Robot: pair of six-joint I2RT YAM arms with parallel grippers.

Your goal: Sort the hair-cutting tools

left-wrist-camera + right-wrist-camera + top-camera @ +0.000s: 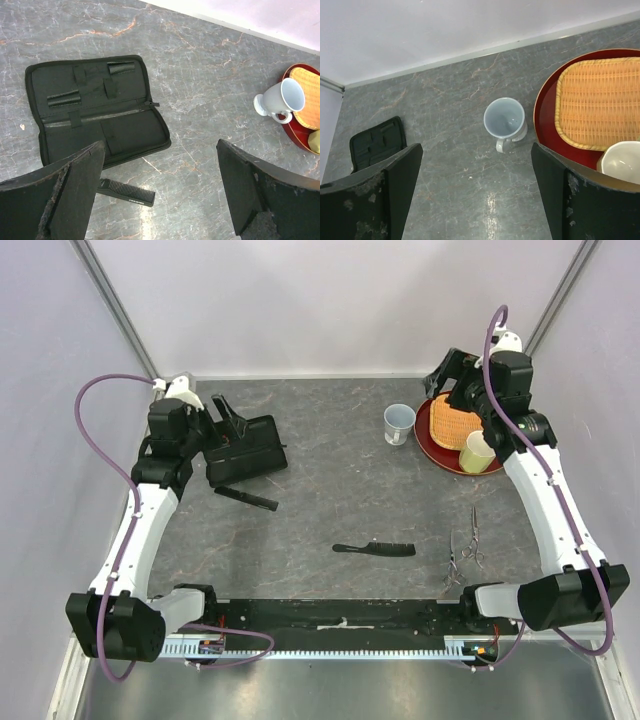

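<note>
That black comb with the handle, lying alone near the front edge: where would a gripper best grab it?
The comb lies flat, long and thin, running left to right. Probably best from straight above, pinching across its narrow width near the middle.

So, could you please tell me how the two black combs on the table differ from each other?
The straight comb is plain along its whole length; the handled comb narrows to a thin handle at one end. The straight comb lies slanted, close beside the open case; the handled comb lies almost level, out on its own nearer the arms' bases. Both are black, lie flat and are untouched.
</note>
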